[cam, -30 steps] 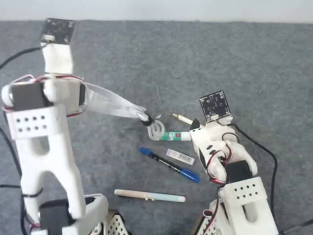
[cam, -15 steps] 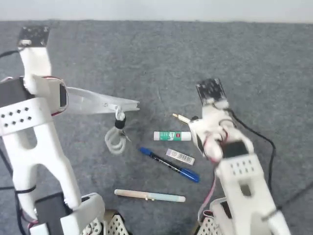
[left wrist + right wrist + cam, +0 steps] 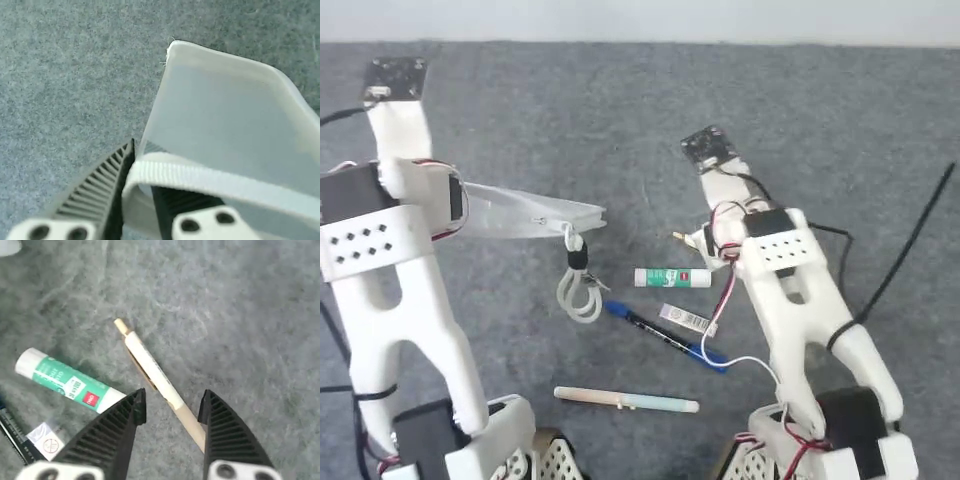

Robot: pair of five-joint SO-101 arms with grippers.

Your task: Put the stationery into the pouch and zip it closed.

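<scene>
My left gripper is shut on the zipper edge of the translucent pouch, holding it off the mat at the left. The pouch's white cord loop hangs down onto the mat. My right gripper is open just above a cream pen, which lies between its fingers. That cream pen pokes out from under the right arm. A green-and-white glue stick, a small eraser, a blue pen and a pale pastel pen lie on the mat.
Grey felt mat covers the table, with open room at the back and right. The two arm bases stand at the front edge. A black cable runs along the right side.
The left arm drew the pouch leftward, and its cord loop came away from the glue stick. The right arm swung forward and now hovers over the cream pen.
</scene>
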